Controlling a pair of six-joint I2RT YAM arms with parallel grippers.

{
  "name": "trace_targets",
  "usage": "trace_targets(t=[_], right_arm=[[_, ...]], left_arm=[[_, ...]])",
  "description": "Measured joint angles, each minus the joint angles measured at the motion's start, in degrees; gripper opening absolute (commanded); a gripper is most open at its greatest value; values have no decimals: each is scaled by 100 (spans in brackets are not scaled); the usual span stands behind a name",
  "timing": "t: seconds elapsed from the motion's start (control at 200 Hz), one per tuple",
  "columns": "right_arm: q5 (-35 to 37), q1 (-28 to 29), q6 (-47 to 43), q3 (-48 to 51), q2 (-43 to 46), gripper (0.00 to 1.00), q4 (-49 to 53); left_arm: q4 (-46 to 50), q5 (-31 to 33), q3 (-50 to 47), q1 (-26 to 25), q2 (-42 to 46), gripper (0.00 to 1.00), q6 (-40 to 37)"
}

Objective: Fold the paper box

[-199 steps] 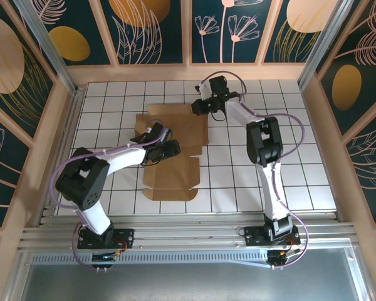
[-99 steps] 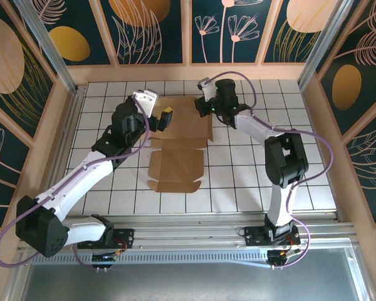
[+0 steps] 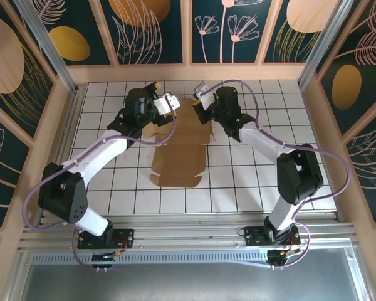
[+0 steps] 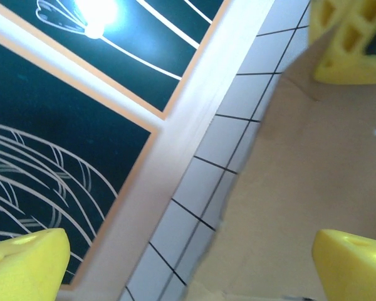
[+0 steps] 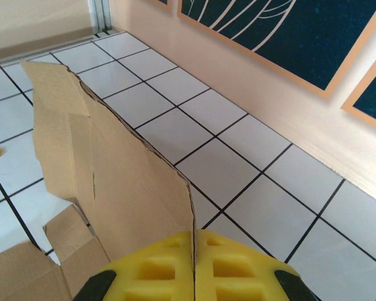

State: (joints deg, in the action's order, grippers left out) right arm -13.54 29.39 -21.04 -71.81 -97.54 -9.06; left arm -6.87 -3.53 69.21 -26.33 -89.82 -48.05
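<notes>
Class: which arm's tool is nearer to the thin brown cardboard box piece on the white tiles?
Right. The right tool is shut on a raised far flap of the thin brown cardboard box piece; the left tool hangs open by its far left corner.

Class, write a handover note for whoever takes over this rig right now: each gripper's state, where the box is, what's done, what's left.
Left gripper: open, holding nothing, over the far left edge of the paper box.
Right gripper: shut on the box's far flap, holding it upright.
Box: near part lies flat mid-table.
Done: one far flap raised.
Left: every other fold; no box shape yet.
</notes>
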Motion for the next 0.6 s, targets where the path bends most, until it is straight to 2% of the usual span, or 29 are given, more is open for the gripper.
trace_targets(t=[0.42,0.536,0.566,0.601], right_arm=[[199,122,-468,321,205,1,-247],[221,127,-531,415,247,1,-282],[238,127,-551,435,258,1,-280],[260,127,-568,442,264,1,-280]], left_arm=[[562,-352,1016,20,-1211,99,-782],[697,-378,1016,20,-1370,91,-800],[717,-378,1016,20,-1390,87,-802],[717,-374,1014,20,-1399,78,-811]])
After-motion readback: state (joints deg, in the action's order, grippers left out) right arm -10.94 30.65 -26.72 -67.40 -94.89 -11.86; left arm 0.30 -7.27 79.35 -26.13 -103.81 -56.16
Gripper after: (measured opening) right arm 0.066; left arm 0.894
